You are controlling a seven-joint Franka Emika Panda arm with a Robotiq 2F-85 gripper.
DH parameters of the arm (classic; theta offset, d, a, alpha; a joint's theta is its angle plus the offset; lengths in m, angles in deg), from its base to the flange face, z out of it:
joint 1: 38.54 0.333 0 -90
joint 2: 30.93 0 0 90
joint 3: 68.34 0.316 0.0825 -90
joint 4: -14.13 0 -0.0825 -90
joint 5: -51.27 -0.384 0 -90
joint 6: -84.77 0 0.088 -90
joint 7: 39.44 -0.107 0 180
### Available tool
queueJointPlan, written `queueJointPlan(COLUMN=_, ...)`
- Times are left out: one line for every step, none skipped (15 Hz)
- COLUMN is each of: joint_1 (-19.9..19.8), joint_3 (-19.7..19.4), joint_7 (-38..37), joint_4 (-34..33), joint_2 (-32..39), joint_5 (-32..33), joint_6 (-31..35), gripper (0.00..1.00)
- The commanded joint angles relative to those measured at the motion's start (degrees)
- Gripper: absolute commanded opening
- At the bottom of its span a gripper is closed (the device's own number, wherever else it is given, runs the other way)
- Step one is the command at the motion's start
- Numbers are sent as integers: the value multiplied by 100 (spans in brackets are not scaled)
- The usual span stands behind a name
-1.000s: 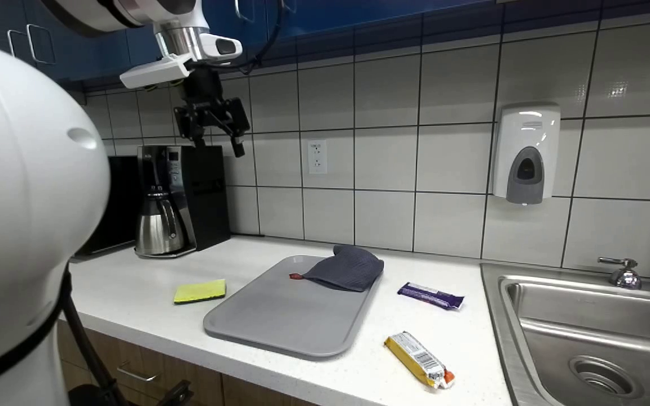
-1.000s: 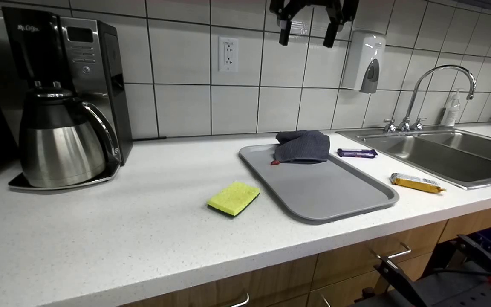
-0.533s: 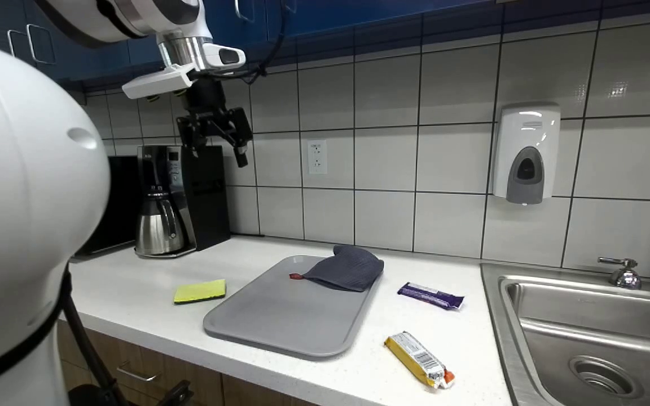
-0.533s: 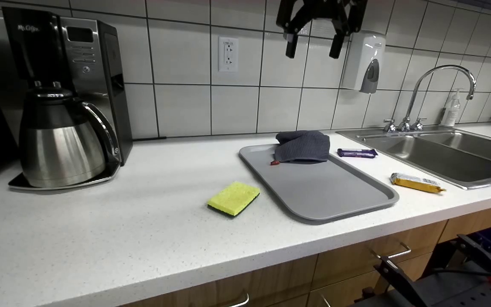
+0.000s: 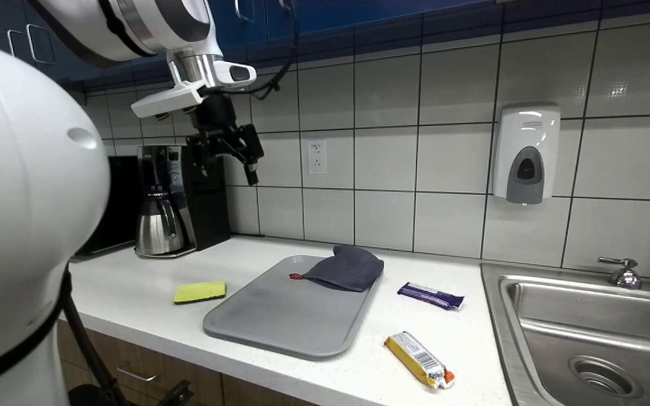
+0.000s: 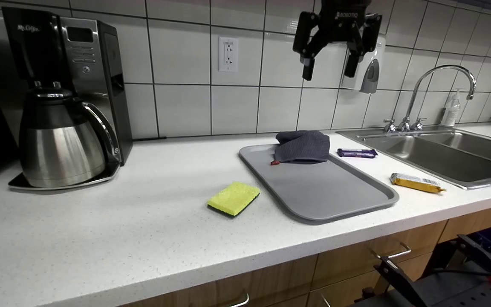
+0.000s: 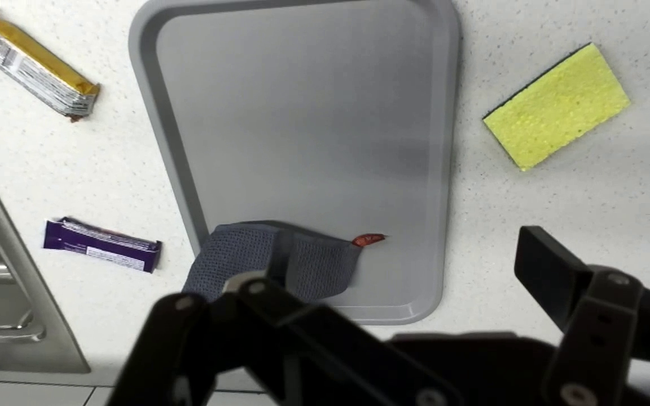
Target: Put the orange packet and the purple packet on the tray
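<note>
Hanging spread and empty, the tool (image 6: 330, 71) has 0 of 2 placed: the orange packet (image 7: 34, 66) and purple packet (image 7: 102, 244) lie on the counter (image 6: 156, 221) beside the tray (image 7: 302, 124).

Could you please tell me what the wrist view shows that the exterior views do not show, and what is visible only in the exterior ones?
Only the wrist view: the tray seen from nearly straight above, with the gripper hiding part of the dark cloth; I see no extra object.
Only the exterior views: for example, the coffee maker, wall outlet and soap dispenser.
Shared: the tray, dark cloth, gripper, orange packet, purple packet, yellow sponge and part of the sink.
</note>
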Motion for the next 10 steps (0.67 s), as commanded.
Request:
queueJointPlan(joint_1=-48, joint_3=-113, joint_7=124, joint_4=274, joint_2=-190, joint_5=180, joint_6=99, gripper=100)
queueJointPlan(joint_1=-66, joint_3=-149, joint_7=132, joint_4=314, joint_2=-185, joint_5=218, joint_6=115, gripper=100)
queueJointPlan(joint_1=-71, joint_3=-201, joint_7=165, joint_4=338, joint_2=-189, joint_5=233, joint_6=93, gripper=100)
queueJointPlan(joint_1=-78, joint_3=-245, joint_7=192, joint_4=372, joint_2=-201, joint_5=250, joint_6=104, gripper=100)
queueJointPlan(joint_1=-89, joint_3=-302, joint_7=245, joint_4=421, joint_2=-224, joint_5=270, joint_6=142, gripper=100)
queueJointPlan(joint_1=-92, joint_3=-354, joint_7=298, joint_4=446, joint_2=-238, joint_5=281, joint_6=140, gripper=100)
queueJointPlan(joint_1=-114, joint_3=-427, joint_7=373, joint_4=506, joint_2=-252, joint_5=305, joint_6=185, gripper=100)
queueJointPlan(joint_1=-118, joint_3=-489, joint_7=445, joint_4=535, joint_2=-265, joint_5=313, joint_6=187, gripper=100)
queueJointPlan(joint_1=-147, joint_3=-553, joint_7=525, joint_4=598, joint_2=-278, joint_5=355, joint_6=221, gripper=100)
queueJointPlan(joint_1=-184, joint_3=-612, joint_7=604, joint_4=656, joint_2=-286, joint_5=405, joint_6=270, gripper=100)
